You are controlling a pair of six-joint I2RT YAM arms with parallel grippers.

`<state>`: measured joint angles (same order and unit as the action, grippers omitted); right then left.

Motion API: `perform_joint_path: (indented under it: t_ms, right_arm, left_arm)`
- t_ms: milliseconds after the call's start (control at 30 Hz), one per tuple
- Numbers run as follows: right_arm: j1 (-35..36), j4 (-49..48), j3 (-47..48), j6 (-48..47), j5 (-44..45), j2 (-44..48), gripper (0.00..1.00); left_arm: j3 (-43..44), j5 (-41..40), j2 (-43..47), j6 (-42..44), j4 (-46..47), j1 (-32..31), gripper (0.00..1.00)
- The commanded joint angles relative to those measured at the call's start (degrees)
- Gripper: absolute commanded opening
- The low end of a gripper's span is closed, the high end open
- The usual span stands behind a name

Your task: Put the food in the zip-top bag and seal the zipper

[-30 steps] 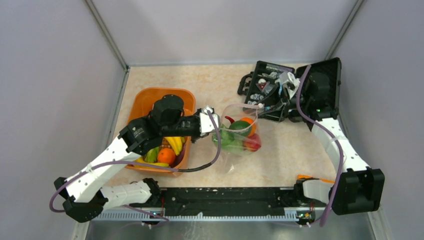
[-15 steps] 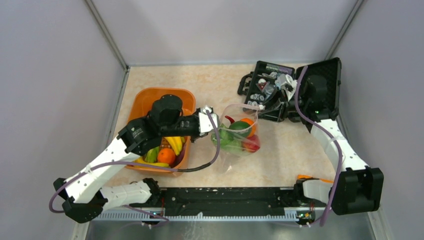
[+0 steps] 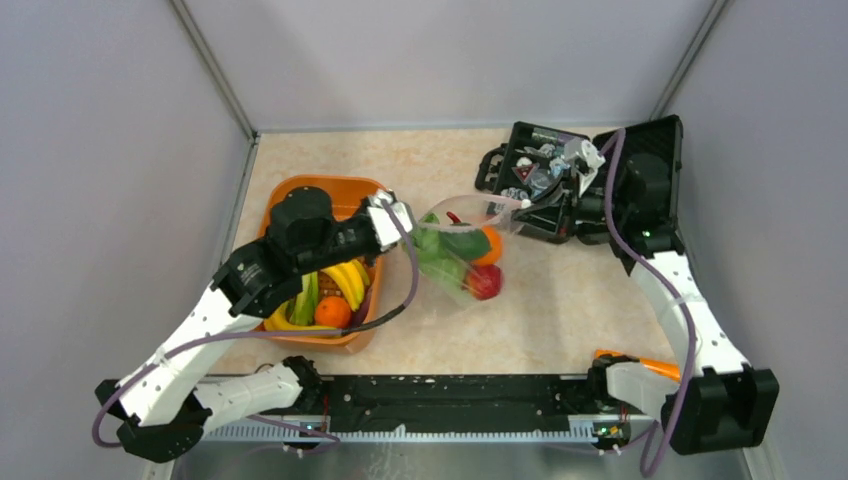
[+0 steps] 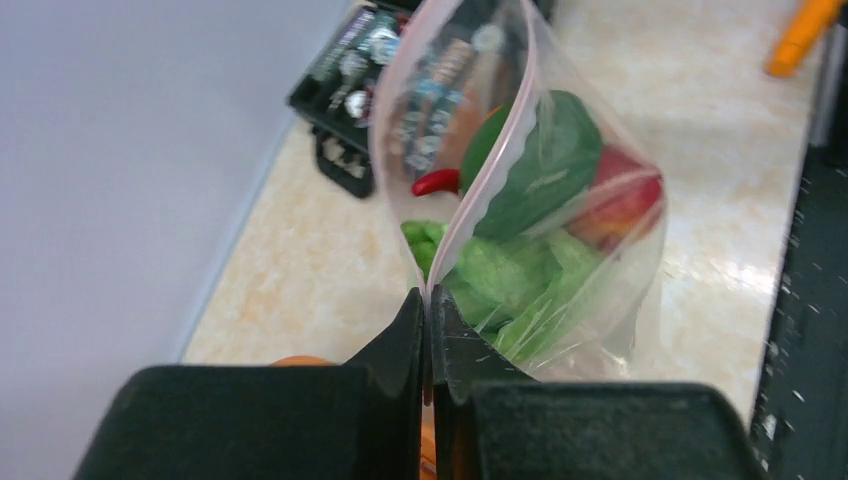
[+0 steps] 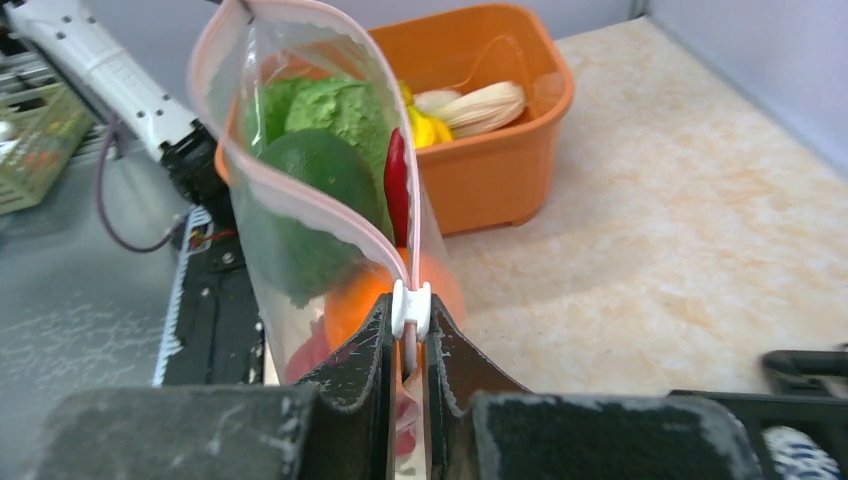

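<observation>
While left end effector [image 3: 406, 215] and right end effector [image 3: 507, 200] stretch the zip-top bag [image 3: 455, 262] mid-frame between orange tub [image 3: 330, 182] and black case [image 3: 652, 135], food [image 3: 482, 282] sits inside. Left wrist: left one clamped on zipper [image 4: 492, 165] end, anchoring it. Right wrist: right one pinches white slider [image 5: 410, 303], probably to run it shut; mouth gapes.

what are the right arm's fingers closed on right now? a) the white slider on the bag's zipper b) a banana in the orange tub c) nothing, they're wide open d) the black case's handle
a: the right wrist view shows the right fingers pinched on the white slider at the end of the zipper of the zip-top bag.
</observation>
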<state>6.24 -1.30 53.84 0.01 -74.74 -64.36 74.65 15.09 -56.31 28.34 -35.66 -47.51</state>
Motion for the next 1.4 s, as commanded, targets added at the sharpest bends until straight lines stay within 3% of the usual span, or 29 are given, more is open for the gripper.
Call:
perform_joint_path:
  t_ms: [0,67,167,267,333,400,433,500,633,767,867,967,1033,1200,1367]
  right_arm:
    - [-0.09,-1.83,4.31,4.01,11.01,10.84,0.0]
    - [-0.16,-0.05,2.51,2.88,21.7,13.54,0.0]
    - [-0.72,1.13,2.08,5.17,30.84,13.93,0.0]
    - [-0.79,1.95,0.72,4.28,24.94,11.77,0.0]
    - [-0.73,5.49,2.39,4.79,20.98,8.11,0.0]
    - [-0.79,5.64,2.9,6.3,20.01,5.83,0.0]
    - [-0.75,5.92,3.24,6.25,19.44,5.68,0.0]
    - [-0.74,5.13,3.22,7.06,17.85,6.43,0.0]
    - [-0.68,7.05,3.16,5.91,20.04,8.47,0.0]
    - [-0.69,13.39,5.73,4.74,25.03,7.86,0.0]
    - [-0.56,6.74,5.62,8.94,18.65,10.34,0.0]
    - [-0.58,6.43,3.06,6.98,21.52,10.68,0.0]
    - [-0.54,9.99,5.48,6.88,20.2,7.07,0.0]
    - [2.59,0.44,8.04,12.13,14.81,6.87,0.0]
    - [6.28,0.09,14.44,10.36,10.88,5.62,0.0]
  left_arm:
    - [-0.42,-3.37,5.2,-3.6,9.95,5.39,0.0]
    - [-2.21,-2.54,4.53,-4.43,9.32,8.49,0.0]
    - [-3.69,-6.92,0.73,-5.88,8.04,10.47,0.0]
    - [-3.32,-7.97,-2.78,-6.97,7.01,11.19,0.0]
    - [-3.51,2.12,-4.14,-8.37,8.16,11.87,0.0]
    - [-4.41,7.23,-4.86,-10.81,12.43,11.85,0.01]
    - [-4.95,7.09,-4.94,-12.85,14.82,11.95,0.12]
    - [-5.48,6.05,-4.96,-14.78,16.87,11.98,0.72]
    - [-5.57,3.22,-3.29,-17.1,16.2,12.46,0.98]
    - [-7.16,2.32,1.37,-18.13,15.69,13.54,0.99]
    - [-8.73,1.2,4.25,-18.78,15.9,14.86,0.99]
    - [-10.42,-0.01,5.16,-19.86,15.74,16.41,0.99]
    - [-11.31,-0.17,4.98,-21.36,15.93,17.16,0.99]
    - [-13.45,-0.77,4.18,-24.36,17.62,18.14,0.99]
    - [-15.32,-2.25,5.43,-26.3,20.61,19.1,0.99]
